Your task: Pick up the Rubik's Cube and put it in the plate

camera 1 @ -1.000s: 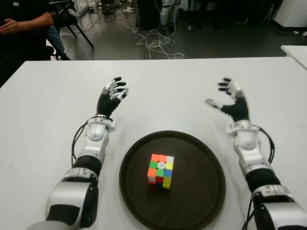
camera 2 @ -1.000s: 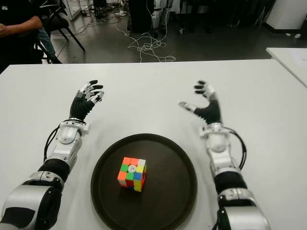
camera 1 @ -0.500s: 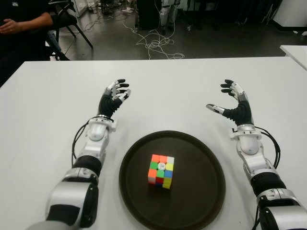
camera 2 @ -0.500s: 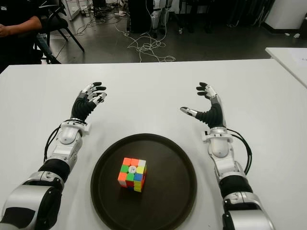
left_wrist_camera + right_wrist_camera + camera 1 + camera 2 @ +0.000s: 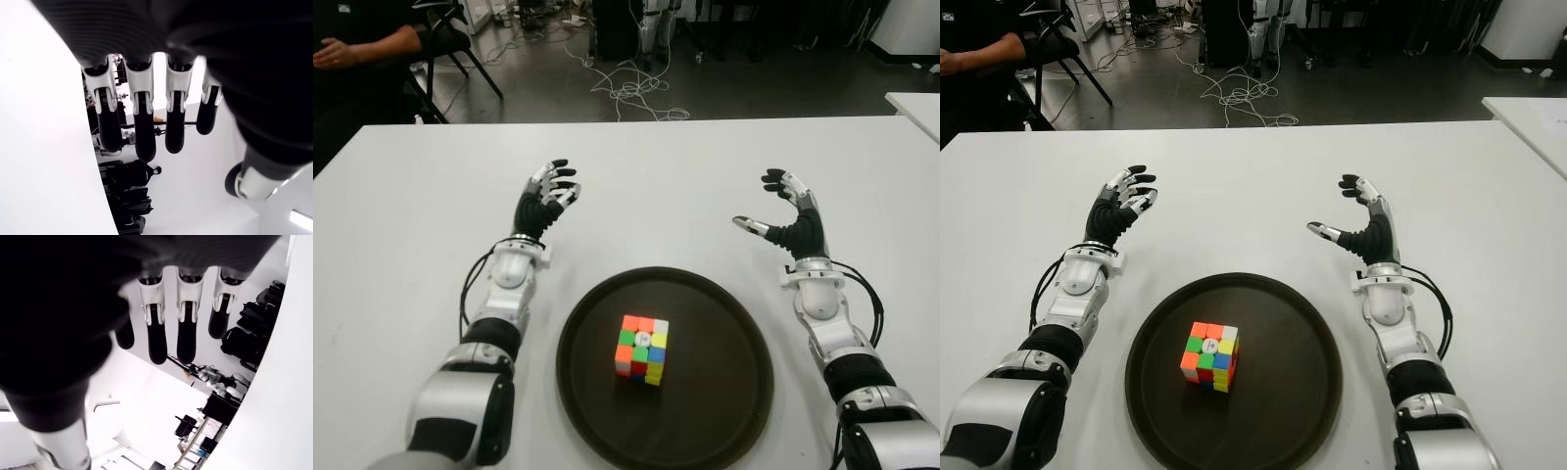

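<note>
- The multicoloured 3-by-3 Rubik's Cube (image 5: 642,350) sits flat inside the round dark-brown plate (image 5: 724,411), a little left of its centre, on your white table (image 5: 656,176).
- Your left hand (image 5: 544,201) hovers beyond the plate's far-left rim, fingers spread and slack, holding nothing; the wrist view shows 4 straight fingertips (image 5: 142,142) with only air beneath.
- Your right hand (image 5: 789,217) is up past the plate's far-right rim, thumb out, fingers released, equally empty, and well apart from the cube.
- By my read the placing step is done: cube in the plate, both hands clear of it.
- Next move asks little of you: bring both arms to a rest pose without sweeping over the plate, so no finger clips the cube or the rim.
- A person in dark clothes (image 5: 352,49) sits at the far-left corner.
</note>
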`<state>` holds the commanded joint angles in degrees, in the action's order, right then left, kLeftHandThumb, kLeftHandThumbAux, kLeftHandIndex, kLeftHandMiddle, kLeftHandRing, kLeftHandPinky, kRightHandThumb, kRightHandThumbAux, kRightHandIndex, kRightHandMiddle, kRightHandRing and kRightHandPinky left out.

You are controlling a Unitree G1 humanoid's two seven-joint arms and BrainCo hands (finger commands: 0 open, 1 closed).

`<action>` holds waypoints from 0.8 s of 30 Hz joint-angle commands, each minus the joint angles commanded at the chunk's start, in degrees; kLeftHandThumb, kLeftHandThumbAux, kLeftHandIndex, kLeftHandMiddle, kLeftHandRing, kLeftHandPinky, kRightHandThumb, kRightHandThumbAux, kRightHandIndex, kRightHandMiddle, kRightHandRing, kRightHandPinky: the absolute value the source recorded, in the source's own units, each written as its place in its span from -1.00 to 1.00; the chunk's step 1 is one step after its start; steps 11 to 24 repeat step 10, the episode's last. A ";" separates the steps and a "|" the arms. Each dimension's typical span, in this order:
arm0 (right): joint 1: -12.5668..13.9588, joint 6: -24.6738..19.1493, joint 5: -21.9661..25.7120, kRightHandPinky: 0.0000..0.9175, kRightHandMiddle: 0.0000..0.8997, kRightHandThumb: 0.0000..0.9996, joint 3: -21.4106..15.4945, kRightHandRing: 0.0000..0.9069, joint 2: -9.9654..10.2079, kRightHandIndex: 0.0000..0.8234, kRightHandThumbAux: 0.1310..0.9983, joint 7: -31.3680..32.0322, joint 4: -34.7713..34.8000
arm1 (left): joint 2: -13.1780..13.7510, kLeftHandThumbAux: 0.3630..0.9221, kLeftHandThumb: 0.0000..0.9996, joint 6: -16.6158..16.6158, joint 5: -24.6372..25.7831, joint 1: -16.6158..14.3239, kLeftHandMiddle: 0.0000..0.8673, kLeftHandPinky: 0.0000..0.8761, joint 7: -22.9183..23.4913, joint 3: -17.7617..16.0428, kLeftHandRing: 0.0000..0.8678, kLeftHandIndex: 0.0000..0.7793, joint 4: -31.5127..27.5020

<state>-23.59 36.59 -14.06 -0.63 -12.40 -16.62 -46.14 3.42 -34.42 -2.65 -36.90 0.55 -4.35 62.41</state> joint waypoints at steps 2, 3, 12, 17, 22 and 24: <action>0.35 0.32 -0.41 -0.58 -0.35 -0.95 0.11 -0.44 -0.05 -0.44 0.55 -0.43 0.52 | -0.02 0.18 -0.81 0.04 0.04 0.08 -0.38 -0.32 -0.04 -0.03 -0.35 -0.47 -0.03; 0.45 0.40 -0.55 -0.58 -0.35 -0.95 0.14 -0.44 -0.07 -0.44 0.55 -0.58 0.66 | -0.01 0.17 -0.81 0.11 0.07 0.10 -0.39 -0.32 -0.01 -0.06 -0.36 -0.47 -0.04; 1.13 0.57 -1.44 -0.58 -0.37 -0.98 0.24 -0.45 -0.27 -0.46 0.56 -1.34 1.85 | 0.02 0.10 -0.82 0.64 0.35 0.26 -0.40 -0.35 0.14 -0.31 -0.38 -0.51 -0.26; 1.13 0.57 -1.44 -0.58 -0.37 -0.98 0.24 -0.45 -0.27 -0.46 0.56 -1.34 1.85 | 0.02 0.10 -0.82 0.64 0.35 0.26 -0.40 -0.35 0.14 -0.31 -0.38 -0.51 -0.26; 1.13 0.57 -1.44 -0.58 -0.37 -0.98 0.24 -0.45 -0.27 -0.46 0.56 -1.34 1.85 | 0.02 0.10 -0.82 0.64 0.35 0.26 -0.40 -0.35 0.14 -0.31 -0.38 -0.51 -0.26; 1.13 0.57 -1.44 -0.58 -0.37 -0.98 0.24 -0.45 -0.27 -0.46 0.56 -1.34 1.85 | 0.02 0.10 -0.82 0.64 0.35 0.26 -0.40 -0.35 0.14 -0.31 -0.38 -0.51 -0.26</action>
